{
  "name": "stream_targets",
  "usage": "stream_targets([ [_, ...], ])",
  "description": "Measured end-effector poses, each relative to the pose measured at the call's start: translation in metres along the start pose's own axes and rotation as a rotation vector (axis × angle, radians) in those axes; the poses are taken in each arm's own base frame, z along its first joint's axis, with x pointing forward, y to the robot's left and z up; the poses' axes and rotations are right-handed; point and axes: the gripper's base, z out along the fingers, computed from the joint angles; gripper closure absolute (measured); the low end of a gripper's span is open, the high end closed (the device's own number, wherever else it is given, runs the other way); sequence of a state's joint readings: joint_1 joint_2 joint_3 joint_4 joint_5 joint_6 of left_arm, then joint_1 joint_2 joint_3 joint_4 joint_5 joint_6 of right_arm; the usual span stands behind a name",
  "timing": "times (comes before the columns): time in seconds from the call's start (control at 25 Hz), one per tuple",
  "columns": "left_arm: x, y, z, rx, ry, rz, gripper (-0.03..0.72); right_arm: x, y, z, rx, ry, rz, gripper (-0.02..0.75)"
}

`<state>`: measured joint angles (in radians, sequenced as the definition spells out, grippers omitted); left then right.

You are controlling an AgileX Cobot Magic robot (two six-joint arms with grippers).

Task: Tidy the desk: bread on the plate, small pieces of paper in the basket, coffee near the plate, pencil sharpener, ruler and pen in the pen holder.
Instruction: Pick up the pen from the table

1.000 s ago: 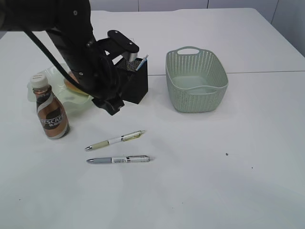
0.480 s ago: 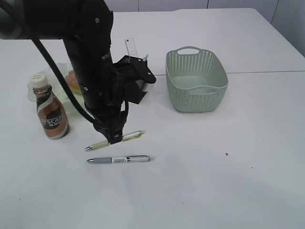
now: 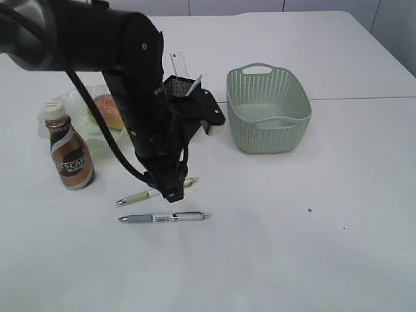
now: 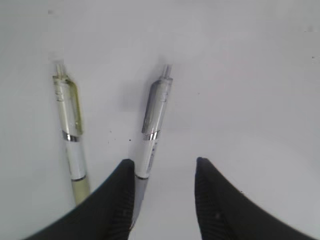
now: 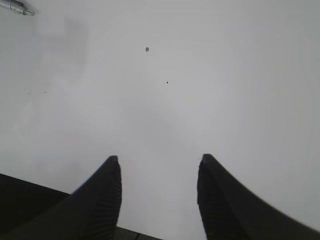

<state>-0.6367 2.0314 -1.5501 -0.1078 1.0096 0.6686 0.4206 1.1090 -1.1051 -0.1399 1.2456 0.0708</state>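
Pens: you have two left on the bench, yellow pen and grey pen; left fingers hang spread, grasping nothing.

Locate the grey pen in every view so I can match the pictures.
Exterior view: grey pen lies low and left of centre, nearer the camera than the yellow pen.
Left wrist view: grey pen at centre, by the left gripper.
Right wrist view: only a pen tip at top left, probably this one.
Shared landmark: the yellow pen, in two views.
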Motion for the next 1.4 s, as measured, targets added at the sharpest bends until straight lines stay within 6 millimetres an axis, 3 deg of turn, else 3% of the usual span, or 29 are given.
stream_targets([
  [0.16,0.002,0.002,0.031,0.036,0.052,0.002,0.392,0.0,0.0,0.0,0.0,0.0,0.0,0.372],
  [0.44,0.006,0.003,0.056,0.061,0.102,0.009,0.392,0.0,0.0,0.0,0.0,0.0,0.0,0.372],
  [1.4,0.012,0.011,0.084,0.013,0.167,0.079,0.392,0.0,-0.001,0.0,0.014,-0.001,-0.005,0.372],
])
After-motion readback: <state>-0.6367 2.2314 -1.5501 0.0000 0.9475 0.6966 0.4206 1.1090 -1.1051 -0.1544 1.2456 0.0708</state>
